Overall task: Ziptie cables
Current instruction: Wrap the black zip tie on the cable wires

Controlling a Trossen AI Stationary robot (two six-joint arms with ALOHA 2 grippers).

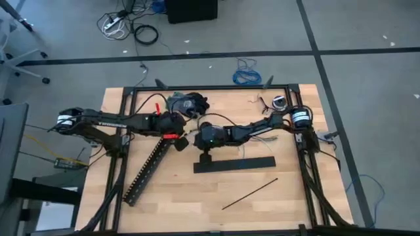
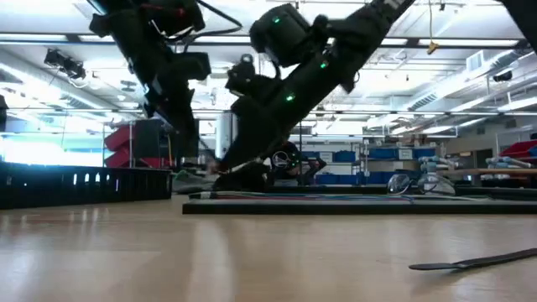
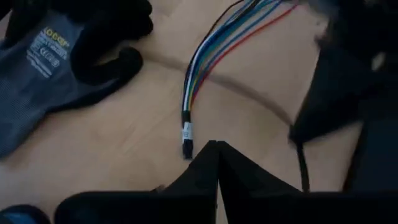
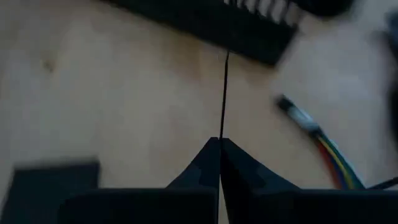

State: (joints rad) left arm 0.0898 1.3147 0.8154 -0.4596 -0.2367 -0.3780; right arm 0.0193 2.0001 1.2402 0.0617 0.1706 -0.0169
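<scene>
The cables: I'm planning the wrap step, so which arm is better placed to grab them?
Probably left. The left gripper, shut and empty, sits just short of the cables; the right gripper already pinches a ziptie.

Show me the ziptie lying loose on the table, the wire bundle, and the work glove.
ziptie (image 1: 249, 194): high view, middle of the thin black strip.
wire bundle (image 3: 200, 62): left wrist view, the gathered coloured strands.
work glove (image 3: 37, 74): left wrist view, grey back of the glove.

Cables (image 3: 205, 56) run off left wrist frame's edge; far ends unseen. Ziptie (image 4: 224, 93) blurred, its end hidden behind slotted duct (image 4: 217, 22).
</scene>
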